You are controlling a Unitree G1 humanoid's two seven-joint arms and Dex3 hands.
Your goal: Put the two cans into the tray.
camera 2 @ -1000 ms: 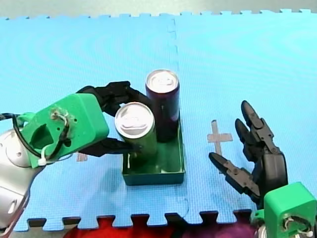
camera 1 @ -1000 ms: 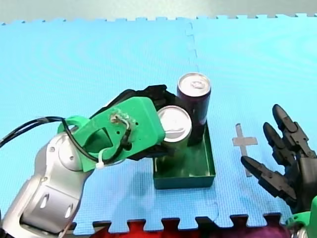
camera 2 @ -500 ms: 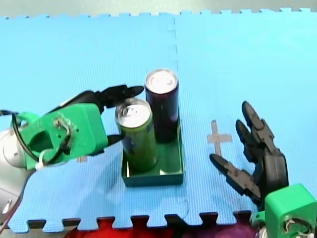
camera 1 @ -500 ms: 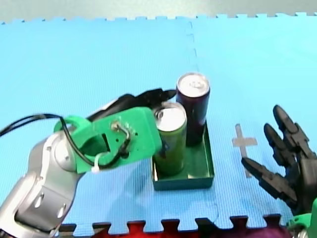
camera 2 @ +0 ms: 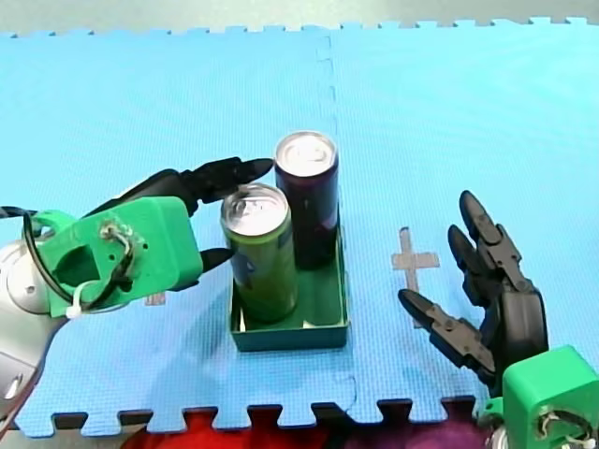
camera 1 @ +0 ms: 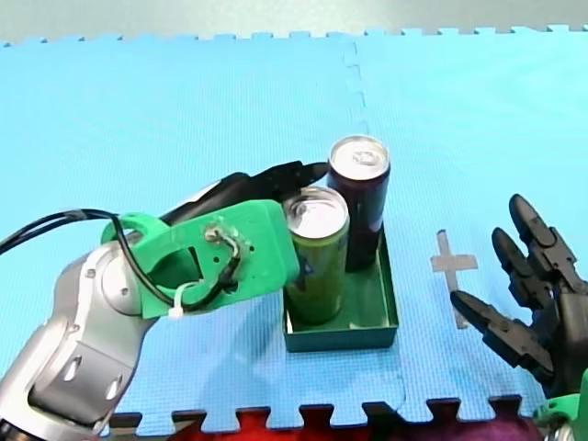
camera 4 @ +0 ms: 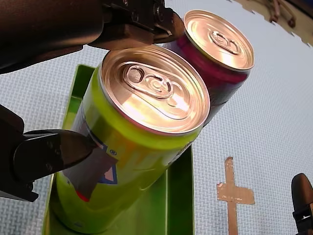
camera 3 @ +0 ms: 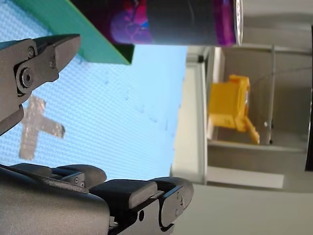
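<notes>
**Both cans upright in tray; left hand slack beside green can**

Count: two cans, one tray, two hands, two tape marks, all on the blue mat (camera 1: 184, 101).

Green can (camera 1: 317, 253) stands upright in the near end of the tray (camera 1: 342, 334), with its base on the tray floor. Purple can (camera 1: 360, 197) stands upright at the far end, just behind the green one. Whether their sides touch cannot be told. They sit one behind the other along the tray's length, probably the way the narrow tray takes them best.

Left hand (camera 2: 197, 185) is at the tray's left side, level with the green can's upper half, and grips nothing. In the second wrist view its thumb (camera 4: 54, 152) lies at the can's side by the label, and contact there is unclear. The other fingers reach past behind the rim toward the purple can, none wrapped round. The can's weight looks to be on the tray, not on the hand.

Right hand (camera 2: 496, 299) is well right of the tray, beyond the tape cross (camera 2: 413, 258) on that side. It is empty and uncurled, likely parked there to keep clear.

Placement looks done. What is left is to draw the left hand out to the left. The green can is tall with a small base, so a brush from the thumb could tip it into the purple can.
</notes>
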